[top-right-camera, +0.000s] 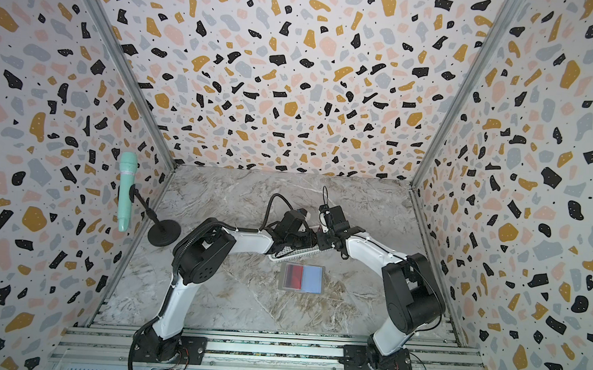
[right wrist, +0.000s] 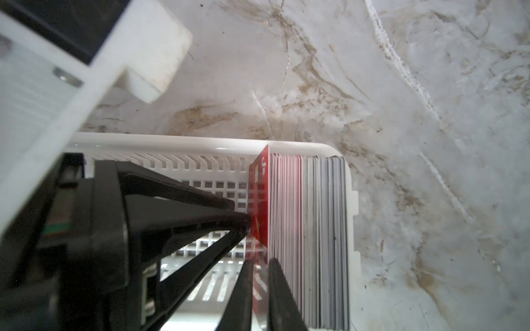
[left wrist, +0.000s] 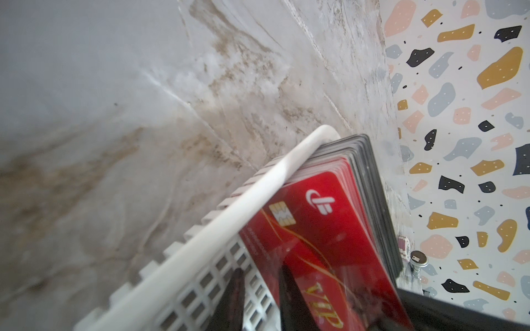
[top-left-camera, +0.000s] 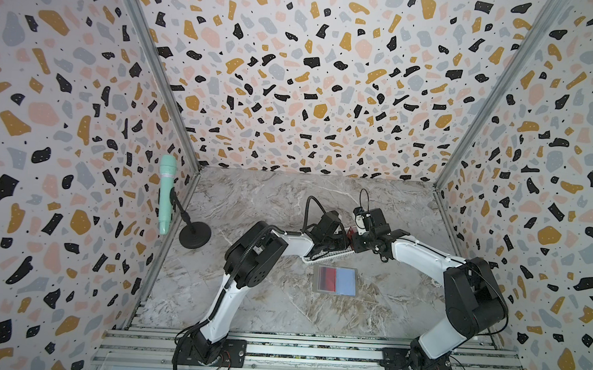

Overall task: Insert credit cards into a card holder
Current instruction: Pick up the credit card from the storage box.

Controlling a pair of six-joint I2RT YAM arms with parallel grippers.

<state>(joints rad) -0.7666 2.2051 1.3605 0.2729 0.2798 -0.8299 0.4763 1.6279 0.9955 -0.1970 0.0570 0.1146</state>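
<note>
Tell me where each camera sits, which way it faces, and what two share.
Top views: high above the arm bases, facing down toward the back wall; left arm, right arm and the open card holder show.
Left wrist: on the left arm, looking past its fingers into the basket at the front red card.
Right wrist: on the right arm, looking along its fingers, which straddle that card; the left gripper shows too.
Shared: both wrist views show basket and card.
</note>
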